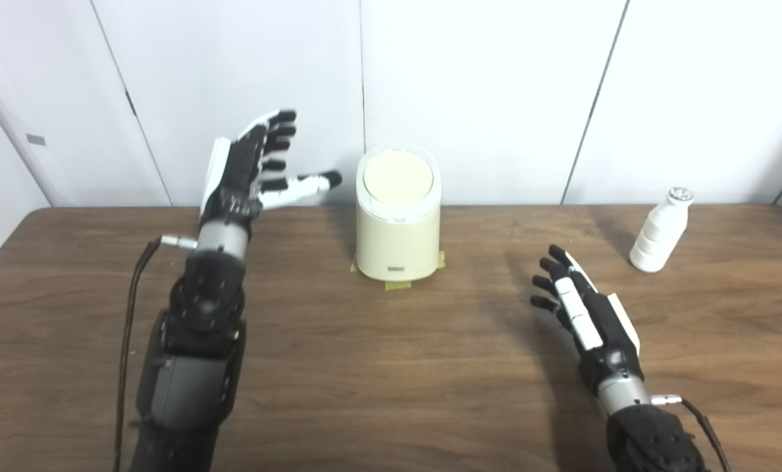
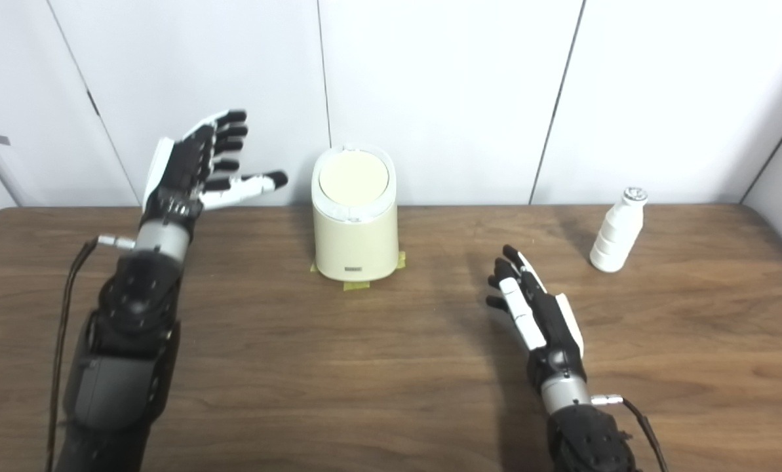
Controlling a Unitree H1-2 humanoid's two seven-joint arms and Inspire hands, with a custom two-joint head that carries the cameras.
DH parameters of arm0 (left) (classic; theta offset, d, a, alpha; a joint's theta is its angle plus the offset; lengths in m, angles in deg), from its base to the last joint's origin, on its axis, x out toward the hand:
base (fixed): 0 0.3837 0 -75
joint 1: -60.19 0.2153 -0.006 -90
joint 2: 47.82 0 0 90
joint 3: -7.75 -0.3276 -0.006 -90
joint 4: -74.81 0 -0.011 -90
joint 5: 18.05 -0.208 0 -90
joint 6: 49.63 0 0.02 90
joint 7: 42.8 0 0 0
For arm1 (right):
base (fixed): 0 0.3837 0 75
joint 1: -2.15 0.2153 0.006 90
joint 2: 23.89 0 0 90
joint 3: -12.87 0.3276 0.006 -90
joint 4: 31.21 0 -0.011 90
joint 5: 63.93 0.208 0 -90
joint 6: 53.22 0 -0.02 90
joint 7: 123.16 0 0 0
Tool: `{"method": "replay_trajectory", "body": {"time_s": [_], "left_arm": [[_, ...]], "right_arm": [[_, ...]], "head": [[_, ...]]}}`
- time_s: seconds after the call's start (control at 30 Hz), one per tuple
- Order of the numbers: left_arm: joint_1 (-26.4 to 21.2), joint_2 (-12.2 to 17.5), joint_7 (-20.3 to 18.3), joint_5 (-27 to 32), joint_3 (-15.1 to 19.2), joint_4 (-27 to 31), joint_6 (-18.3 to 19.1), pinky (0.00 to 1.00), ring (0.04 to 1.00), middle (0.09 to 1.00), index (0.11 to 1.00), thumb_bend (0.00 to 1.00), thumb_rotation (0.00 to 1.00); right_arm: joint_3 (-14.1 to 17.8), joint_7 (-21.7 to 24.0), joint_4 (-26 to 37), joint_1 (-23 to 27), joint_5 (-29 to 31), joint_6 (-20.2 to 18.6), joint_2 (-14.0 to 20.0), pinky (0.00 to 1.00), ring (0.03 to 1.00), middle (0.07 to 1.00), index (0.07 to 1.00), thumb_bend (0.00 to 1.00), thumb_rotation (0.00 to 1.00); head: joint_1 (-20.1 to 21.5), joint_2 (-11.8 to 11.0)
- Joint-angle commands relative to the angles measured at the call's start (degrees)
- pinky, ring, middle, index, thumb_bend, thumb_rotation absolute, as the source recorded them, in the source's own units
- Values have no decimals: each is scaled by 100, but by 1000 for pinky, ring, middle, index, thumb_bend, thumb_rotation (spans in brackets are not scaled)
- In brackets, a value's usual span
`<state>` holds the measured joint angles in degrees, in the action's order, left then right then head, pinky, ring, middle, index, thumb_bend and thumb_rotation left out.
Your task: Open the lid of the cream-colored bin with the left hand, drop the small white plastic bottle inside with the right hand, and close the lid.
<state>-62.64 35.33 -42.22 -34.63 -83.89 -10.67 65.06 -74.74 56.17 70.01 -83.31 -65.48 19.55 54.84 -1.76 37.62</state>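
Hovering above the table (image 1: 391, 393), the left hand (image 1: 246, 174) is raised at roughly the height of the bin's top, its fingers (image 1: 276, 134) spread wide and extended, thumb (image 1: 305, 185) pointing out toward the bin; it is gripping nothing and touching nothing. Just to the right of that thumb, with a clear gap between them, the cream-colored bin (image 1: 398, 229) is standing upright near the table's far edge, its round lid (image 1: 398, 178) sitting shut on top. Yellow tape (image 1: 397, 284) is showing under the bin's base. The right hand (image 1: 584, 308) is hanging low over the tabletop, nearer the robot than the bin, fingers apart and only slightly curled, palm turned inward, holding nothing; whether it is brushing the wood cannot be told from either view. Beyond this hand and off to its right, well apart from the fingertips, the small white plastic bottle (image 1: 659, 231) is standing upright with a silvery cap, near the far right of the table. A dark cable (image 1: 128, 328) is trailing from the left wrist down along the forearm.
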Motion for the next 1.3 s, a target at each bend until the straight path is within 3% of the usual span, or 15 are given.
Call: {"method": "replay_trajectory", "body": {"time_s": [0.0,0.13,0.37,0.53,1.03,1.27], "left_arm": [[-445,54,100,-99,-60,-166,-342,732,805,814,838,890,111],[-760,102,22,-117,-188,-612,-462,752,820,825,848,884,121],[-1288,239,-274,-309,-573,-1186,-339,762,843,868,909,898,112],[-1560,174,-328,-386,-775,-1579,-328,749,862,873,915,919,95],[-1851,-93,-185,-573,-1065,-2465,-590,779,843,861,904,939,98],[-1925,-67,-171,-777,-1273,-2593,-573,689,811,857,899,932,71]], "right_arm": [[13,-43,95,233,-7,258,-23,777,859,906,921,511,839],[16,-57,91,242,-32,256,-42,775,861,908,922,512,848],[-7,-91,134,253,-63,231,-64,771,853,901,919,510,859],[-4,-139,95,280,-88,274,-58,753,845,894,913,509,857],[3,-200,114,312,-57,255,-120,774,850,888,902,536,844],[-21,-219,171,320,-68,228,-143,776,851,887,906,542,847]], "head": [[9,1],[8,-1],[19,1],[10,-9],[22,-28],[33,0]]}}
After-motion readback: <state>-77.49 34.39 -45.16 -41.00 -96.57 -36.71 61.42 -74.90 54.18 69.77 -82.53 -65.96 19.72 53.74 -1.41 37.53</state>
